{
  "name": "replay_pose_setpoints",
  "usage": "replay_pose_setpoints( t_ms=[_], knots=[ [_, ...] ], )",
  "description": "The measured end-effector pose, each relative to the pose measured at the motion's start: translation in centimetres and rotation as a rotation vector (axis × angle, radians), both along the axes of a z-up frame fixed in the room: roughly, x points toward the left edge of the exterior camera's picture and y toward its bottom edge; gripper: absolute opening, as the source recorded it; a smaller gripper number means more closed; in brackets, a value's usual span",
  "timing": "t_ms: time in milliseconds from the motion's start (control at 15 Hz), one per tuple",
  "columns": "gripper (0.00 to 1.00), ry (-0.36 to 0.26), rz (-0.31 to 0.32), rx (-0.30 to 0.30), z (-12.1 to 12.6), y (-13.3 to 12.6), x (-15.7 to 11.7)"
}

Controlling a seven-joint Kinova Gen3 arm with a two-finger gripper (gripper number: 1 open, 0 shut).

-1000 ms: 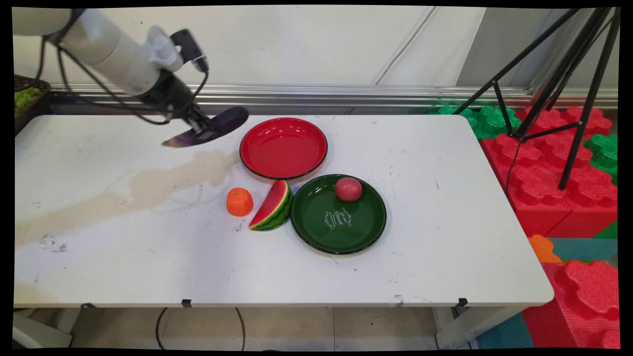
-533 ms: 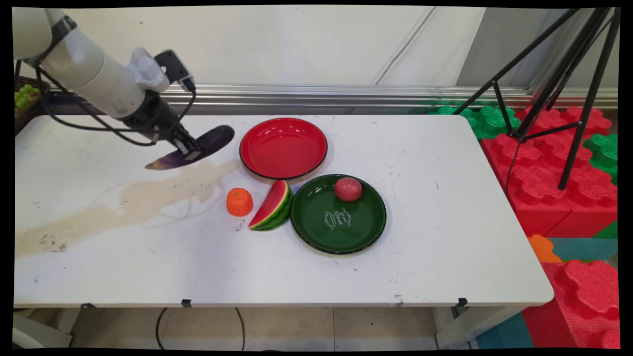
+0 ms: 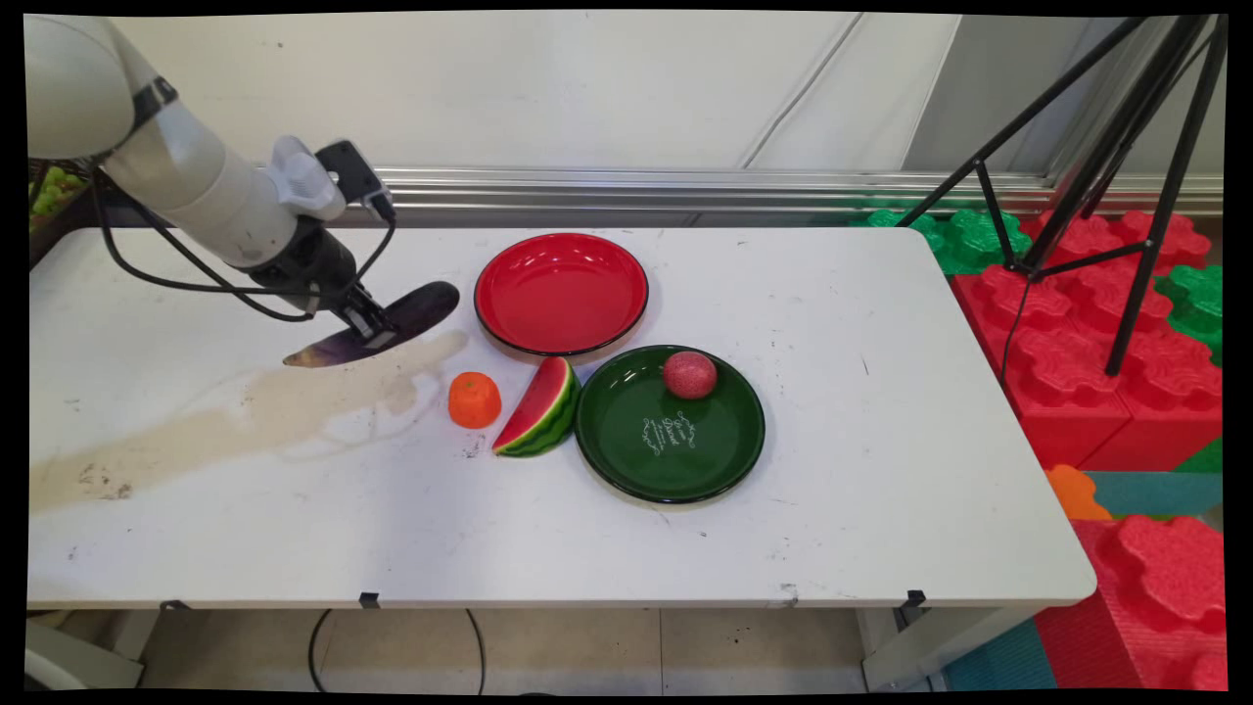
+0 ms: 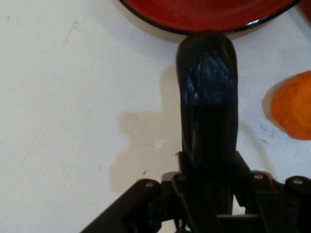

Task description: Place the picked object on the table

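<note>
**Eggplant carried lower, left of the red plate**

I see my gripper (image 3: 370, 326) clamped across the middle of a dark purple eggplant (image 3: 416, 305), the two black fingers (image 4: 241, 167) pressing its sides. Over the last second the arm has brought it down and toward the near-left; it was higher, near the table's far edge. It now hangs well above the white table (image 3: 881, 470), beside the arm's tan shadow (image 3: 294, 401). The red plate (image 3: 561, 293) is just to its right, the orange fruit (image 3: 475, 399) nearby. A watermelon slice (image 3: 538, 409) leans at the green plate (image 3: 636, 460), which holds a reddish fruit (image 3: 689, 374).
</note>
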State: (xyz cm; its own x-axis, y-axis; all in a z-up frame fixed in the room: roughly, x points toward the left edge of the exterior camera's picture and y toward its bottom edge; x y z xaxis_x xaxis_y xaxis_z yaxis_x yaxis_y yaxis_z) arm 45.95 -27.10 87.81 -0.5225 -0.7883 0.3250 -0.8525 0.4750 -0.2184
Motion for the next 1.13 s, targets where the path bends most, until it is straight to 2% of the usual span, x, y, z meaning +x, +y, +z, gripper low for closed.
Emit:
replay_pose_setpoints(
  t_ms=[733, 800, 1133],
  knots=[
    [0.00, -0.005, -0.016, 0.047, -2.9, -1.3, 0.1],
    [1.00, -0.004, -0.019, 0.047, -3.0, -1.3, 0.1],
    [1.00, -0.008, -0.041, 0.041, -3.0, -1.5, 0.2]
  ],
)
